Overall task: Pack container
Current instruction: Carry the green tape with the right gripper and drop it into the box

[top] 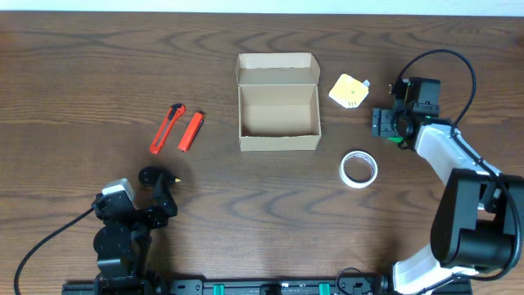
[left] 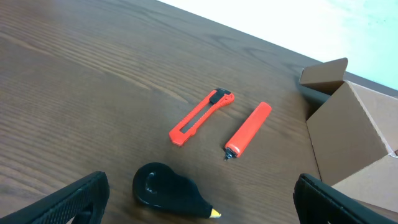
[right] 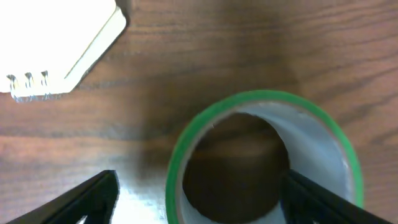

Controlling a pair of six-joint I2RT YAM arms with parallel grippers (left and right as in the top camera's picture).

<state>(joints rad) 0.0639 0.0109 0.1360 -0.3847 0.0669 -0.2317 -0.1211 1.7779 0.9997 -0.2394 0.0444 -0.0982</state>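
Observation:
The container (top: 278, 141) is a small brown cardboard box standing mid-table with its flap lid open at the back; its corner (left: 354, 134) shows in the left wrist view. Right of it, my right gripper (top: 385, 124) hangs over a green-rimmed tape roll (right: 186, 149). The jaws are open. One finger (right: 81, 199) stands outside the roll's wall and the other (right: 323, 199) stands inside the ring. Near the front left, my left gripper (left: 202, 190) is open wide, with a black correction-tape dispenser (left: 165, 190) lying on the table below its raised fingers.
A red utility knife (top: 168, 129) and a red marker (top: 190, 132) lie left of the box. A yellow-and-white block (top: 350, 91) sits beside the box's right side. A white tape roll (top: 359, 169) lies in front of the right gripper.

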